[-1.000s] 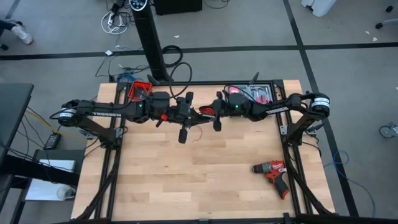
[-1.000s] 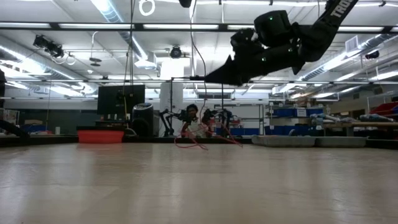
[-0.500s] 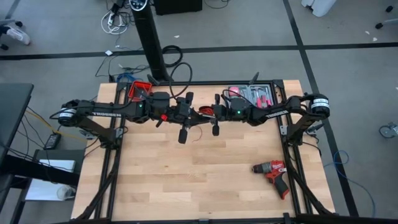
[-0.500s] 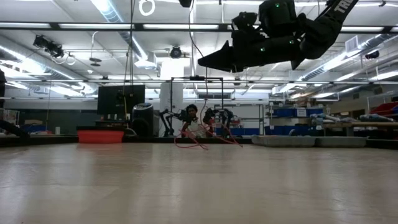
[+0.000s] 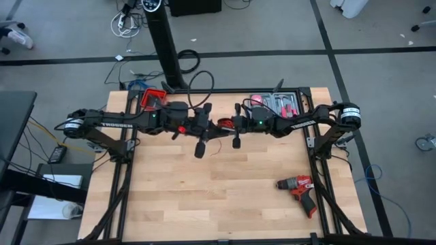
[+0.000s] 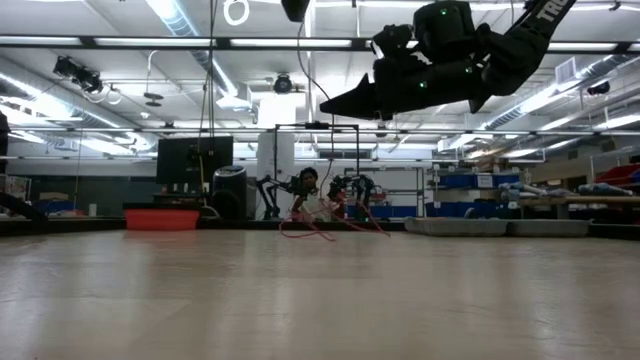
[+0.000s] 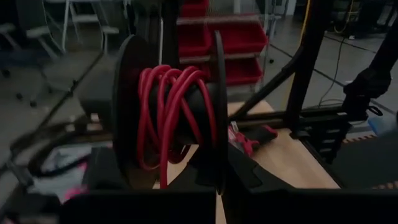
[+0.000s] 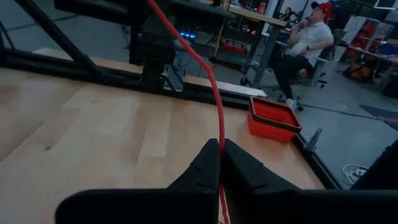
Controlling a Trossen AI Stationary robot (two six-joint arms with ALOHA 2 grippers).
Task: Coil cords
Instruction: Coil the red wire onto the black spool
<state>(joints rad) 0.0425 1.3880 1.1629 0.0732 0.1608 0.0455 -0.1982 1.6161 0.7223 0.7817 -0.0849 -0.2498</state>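
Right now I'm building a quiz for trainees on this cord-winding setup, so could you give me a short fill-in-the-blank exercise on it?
1. The right gripper is shut on a thin ____ wire.
2. The left gripper holds a black ____ wound with red wire.
3. The drill lies on the table nearer the ____ arm.

Missing words: red; spool; right

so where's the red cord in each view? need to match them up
High: red cord between the two grippers, table's far half.
Low: loops on the table, centre.
Left wrist: wound on a black spool.
Right wrist: pinched by the right gripper.
Shared landmark: the table's red bin (not in left wrist).
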